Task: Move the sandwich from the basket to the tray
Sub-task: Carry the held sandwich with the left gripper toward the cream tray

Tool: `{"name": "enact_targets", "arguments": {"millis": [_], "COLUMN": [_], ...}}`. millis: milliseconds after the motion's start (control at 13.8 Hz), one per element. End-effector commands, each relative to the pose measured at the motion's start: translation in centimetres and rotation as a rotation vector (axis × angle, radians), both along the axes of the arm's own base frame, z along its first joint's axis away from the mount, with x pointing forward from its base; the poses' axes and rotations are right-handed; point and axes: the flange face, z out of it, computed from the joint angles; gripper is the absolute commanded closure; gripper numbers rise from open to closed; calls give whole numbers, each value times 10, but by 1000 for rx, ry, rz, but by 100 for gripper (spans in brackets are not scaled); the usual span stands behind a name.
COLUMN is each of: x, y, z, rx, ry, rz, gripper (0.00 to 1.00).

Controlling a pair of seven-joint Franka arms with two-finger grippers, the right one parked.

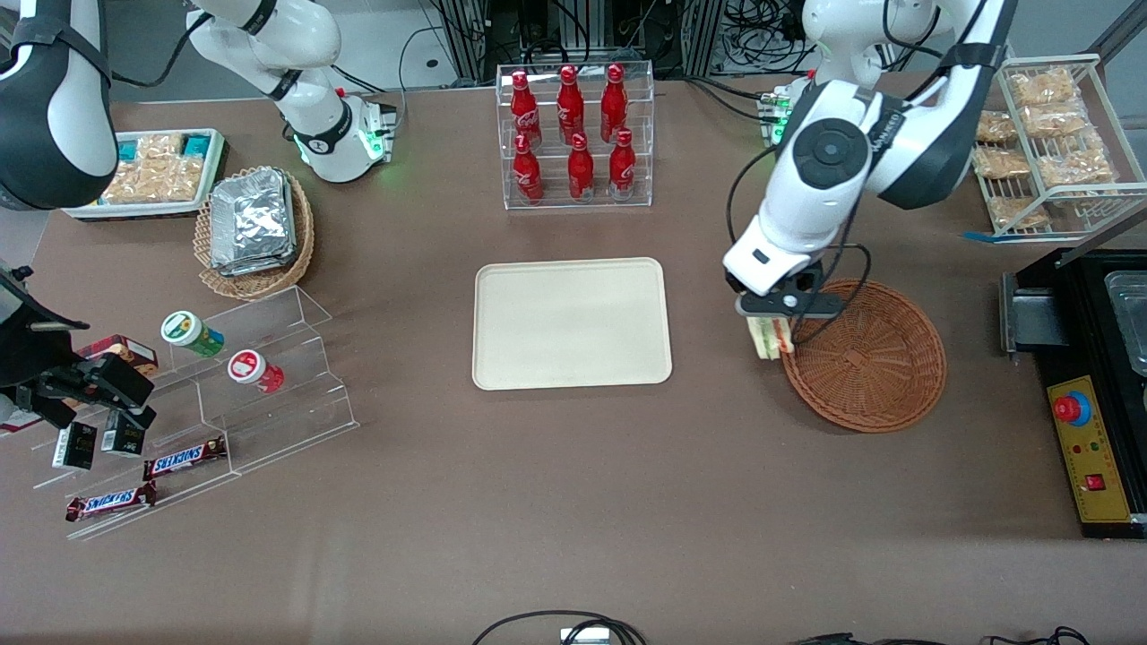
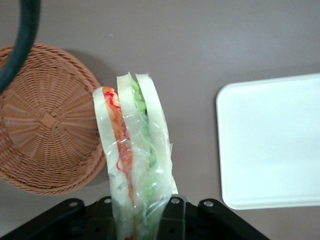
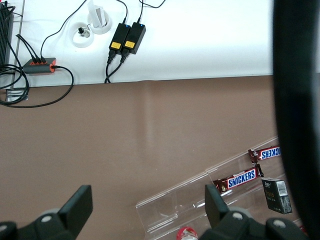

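Front view shows us the sandwich [image 1: 769, 338] right of the frame's centre, hanging from the gripper [image 1: 772, 324] just at the rim of the basket [image 1: 865, 358] on the side toward the tray [image 1: 572, 323]. We read it as already lifted out and on its way across, since it hangs over the basket's edge and bare table, not inside the weave. From the wrist camera the sandwich [image 2: 134, 160] stands on edge with its orange, red and green layers showing through the clear wrap, its base pinched in the gripper [image 2: 137, 220]; we judge the fingers clamped on it, as the fingers themselves show plainly on either side of the wrap. Holding it by the base probably keeps the wedge from folding, and lets it be lowered flat.

The basket [image 2: 45, 125] looks empty in both views, so nothing else needs lifting. The tray [image 2: 272, 140] is bare as well and lies near the basket with a strip of table between, so we expect a short sideways carry before release.

Farther out, a rack of red bottles [image 1: 573, 134] stands in the upper centre of the frame, well apart from the path.
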Motion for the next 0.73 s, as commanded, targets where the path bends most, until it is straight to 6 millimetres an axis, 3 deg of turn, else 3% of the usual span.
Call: {"name": "enact_targets", "arguments": {"millis": [0, 291, 436, 655], "x": [-21, -42, -49, -52], "y": [-39, -78, -100, -112], "z": [2, -8, -22, -49], "rx": [-2, -29, -61, -47], "ry": [16, 25, 10, 25], "rz": [-67, -126, -96, -117], "gripper": [100, 100, 100, 100]}}
